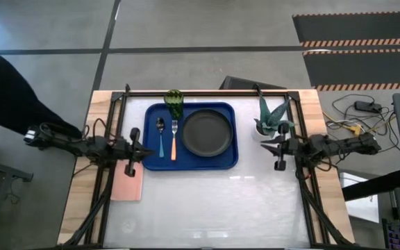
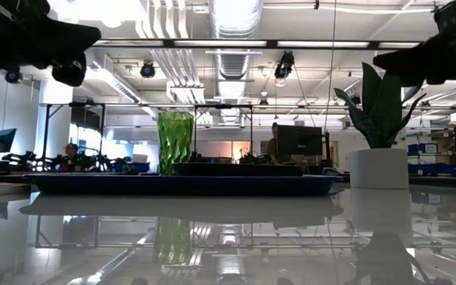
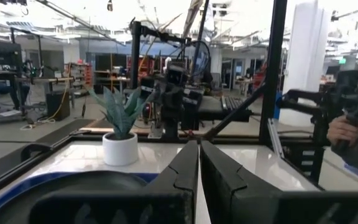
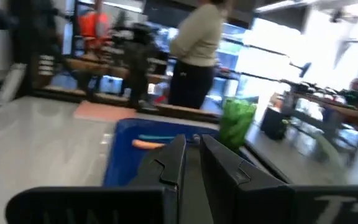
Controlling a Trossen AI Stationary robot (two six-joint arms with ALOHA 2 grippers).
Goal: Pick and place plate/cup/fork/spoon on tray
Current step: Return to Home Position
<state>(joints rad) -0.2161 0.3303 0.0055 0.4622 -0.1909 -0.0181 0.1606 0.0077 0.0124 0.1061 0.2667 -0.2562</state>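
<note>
The blue tray (image 1: 190,161) is seen at the table's middle with everything loaded: plate (image 1: 206,132) on its right half, fork (image 1: 174,138) and spoon (image 1: 160,135) laid side by side on its left half, green cup (image 1: 174,101) upright at its far left corner. The left gripper (image 1: 132,152) is held off the tray's left edge above a pink flat rectangle (image 1: 127,185), jaws together and nothing between them. The right gripper (image 1: 278,148) is parked right of the tray beside a potted plant (image 1: 271,118), jaws nearly together and empty.

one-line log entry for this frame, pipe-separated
plate, cup, fork, spoon on tray | left gripper shut, beside tray | right gripper shut, beside tray
</note>
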